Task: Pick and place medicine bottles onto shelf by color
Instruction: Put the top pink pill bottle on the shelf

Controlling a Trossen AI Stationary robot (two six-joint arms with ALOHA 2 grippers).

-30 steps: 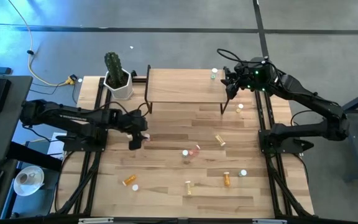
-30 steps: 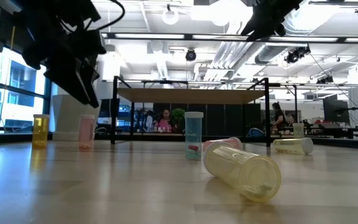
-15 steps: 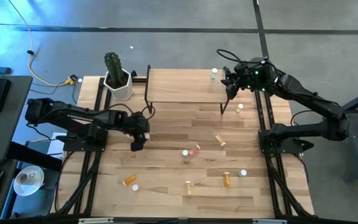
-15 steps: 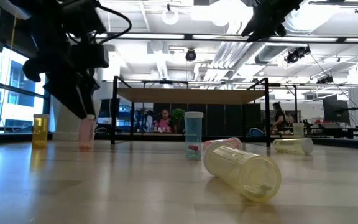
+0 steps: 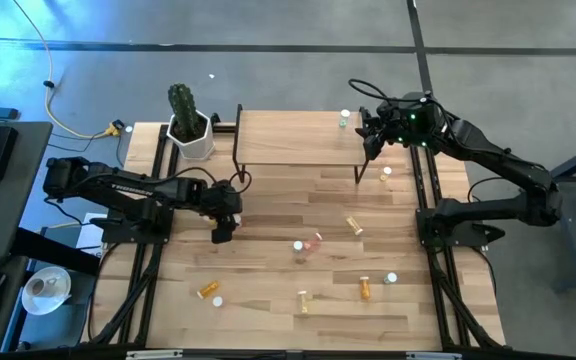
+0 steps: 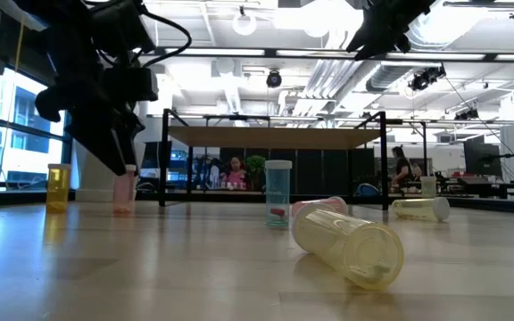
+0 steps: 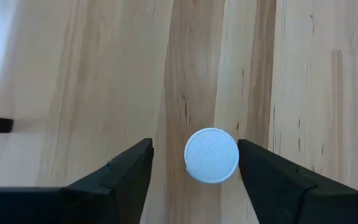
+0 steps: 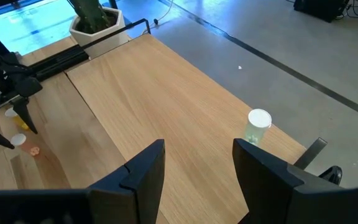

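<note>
Seen from above, the shelf (image 5: 298, 137) stands at the far side of the table (image 5: 268, 300), beside a cactus pot (image 5: 190, 128). The left gripper (image 7: 192, 163) hangs in front of the shelf's left legs, its jaws open on either side of an upright pink bottle (image 6: 124, 188), whose white cap (image 7: 211, 155) sits between the fingers (image 7: 120, 177) without touching them. The right gripper (image 8: 197, 163) hovers over the shelf's right end, jaws open and empty, near a pale green bottle (image 8: 257, 126) standing on the shelf's far right corner. Other bottles (image 5: 308, 243) lie scattered on the table in front of the shelf; a yellow one (image 6: 346, 242) lies on its side nearest the low camera.
</note>
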